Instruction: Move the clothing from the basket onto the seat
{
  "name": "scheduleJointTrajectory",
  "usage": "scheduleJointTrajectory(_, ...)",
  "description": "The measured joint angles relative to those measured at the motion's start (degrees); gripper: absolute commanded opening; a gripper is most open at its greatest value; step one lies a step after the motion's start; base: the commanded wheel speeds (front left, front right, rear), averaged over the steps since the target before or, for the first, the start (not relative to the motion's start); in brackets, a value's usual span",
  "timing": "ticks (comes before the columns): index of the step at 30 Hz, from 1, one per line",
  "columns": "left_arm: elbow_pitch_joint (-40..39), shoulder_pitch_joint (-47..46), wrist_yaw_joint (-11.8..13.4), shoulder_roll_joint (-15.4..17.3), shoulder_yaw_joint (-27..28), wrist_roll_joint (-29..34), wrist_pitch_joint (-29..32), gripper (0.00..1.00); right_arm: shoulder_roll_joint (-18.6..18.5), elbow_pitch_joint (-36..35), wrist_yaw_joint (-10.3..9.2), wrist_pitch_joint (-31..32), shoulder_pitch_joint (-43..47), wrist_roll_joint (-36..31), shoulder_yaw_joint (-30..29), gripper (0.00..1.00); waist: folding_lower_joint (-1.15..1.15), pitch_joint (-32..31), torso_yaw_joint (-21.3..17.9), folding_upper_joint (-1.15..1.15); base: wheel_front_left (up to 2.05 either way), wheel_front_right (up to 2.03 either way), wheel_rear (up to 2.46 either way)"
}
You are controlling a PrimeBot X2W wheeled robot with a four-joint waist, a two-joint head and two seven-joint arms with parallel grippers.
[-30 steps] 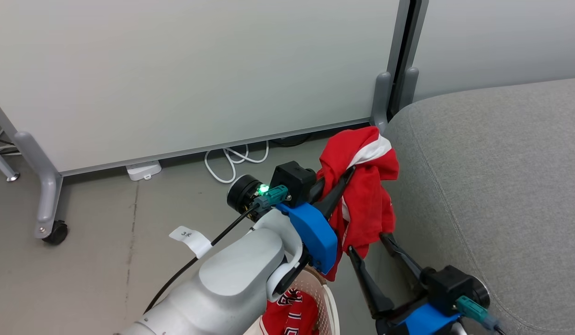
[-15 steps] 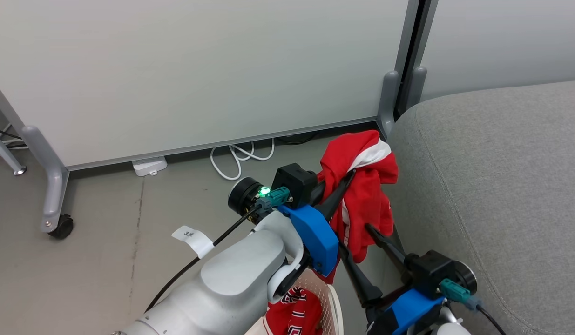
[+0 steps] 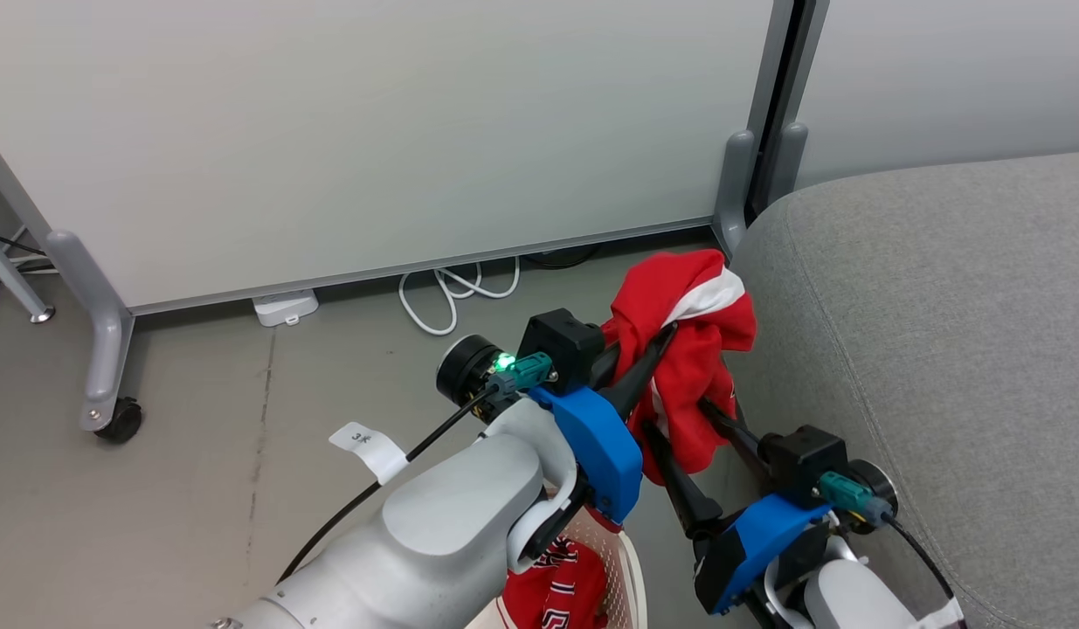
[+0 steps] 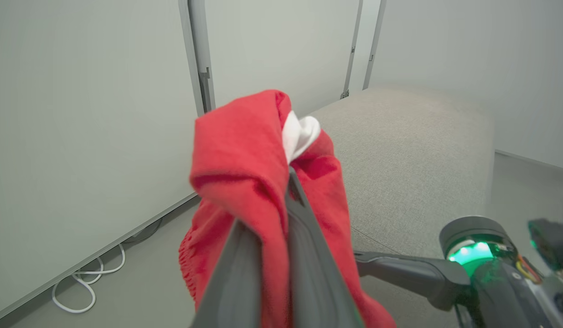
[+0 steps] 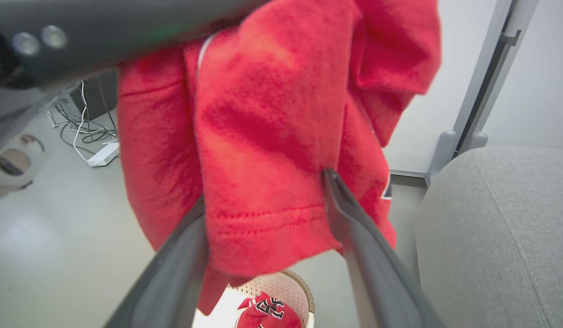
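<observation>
The clothing is split between two places.

Head view: the held garment (image 3: 692,358), red, hangs clamped between the closed fingers of the left gripper (image 3: 660,339). It is in the air over the floor (image 3: 198,489), right at the rounded edge of the seat (image 3: 941,306) and not lying on it; whether it touches the edge cannot be told. The lettered garment (image 3: 556,585) lies in the basket (image 3: 631,572) at the bottom edge. The right gripper (image 3: 674,413) has moved since a second ago. Its fingers were then at the hanging hem, and they now stand apart on either side of the cloth's lower part. The whole picture has drifted slightly, so the camera moved, and the held garment keeps its place beside the seat.

Left wrist view: the left gripper (image 4: 272,200) has its fingers pressed together on a fold of the held garment (image 4: 235,155), with white trim (image 4: 299,132) at the top. The seat (image 4: 400,150) lies behind. One finger (image 4: 400,272) of the right gripper reaches in from the lower right.

Right wrist view: the right gripper (image 5: 263,191) is spread wide, with the hem of the held garment (image 5: 267,118) between its fingers. Below are the basket (image 5: 304,296) and the lettered garment (image 5: 267,312), and the seat (image 5: 491,228) is at the right.
</observation>
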Motion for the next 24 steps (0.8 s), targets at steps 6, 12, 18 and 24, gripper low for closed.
scheduleJointTrajectory(6,-0.24,-0.23,0.00,0.00,-0.53,-0.41,-0.07,0.00,0.00,4.28,0.00,0.16,-3.07,2.02,0.75,1.00,0.00,-0.02,0.06,0.00,0.00,0.00,0.00)
scheduleJointTrajectory(12,-0.23,-0.30,-0.01,0.00,-1.00,-0.81,-0.07,0.00,0.00,7.46,0.00,-0.36,-5.19,3.05,1.92,1.00,0.00,-0.15,0.00,0.00,0.00,0.00,0.00)
scheduleJointTrajectory(18,-0.20,-0.32,-0.01,0.01,-1.35,-0.98,-0.08,0.00,0.00,9.17,0.00,-1.66,-6.30,4.53,3.02,0.00,0.00,-0.29,-0.07,0.00,0.00,0.00,0.00)
scheduleJointTrajectory(24,-0.01,-0.32,-0.01,0.00,-1.60,-1.15,-0.14,0.00,0.00,10.17,0.00,-2.99,-6.72,5.35,3.65,0.00,0.00,-0.29,-0.28,0.00,0.00,0.00,0.00)
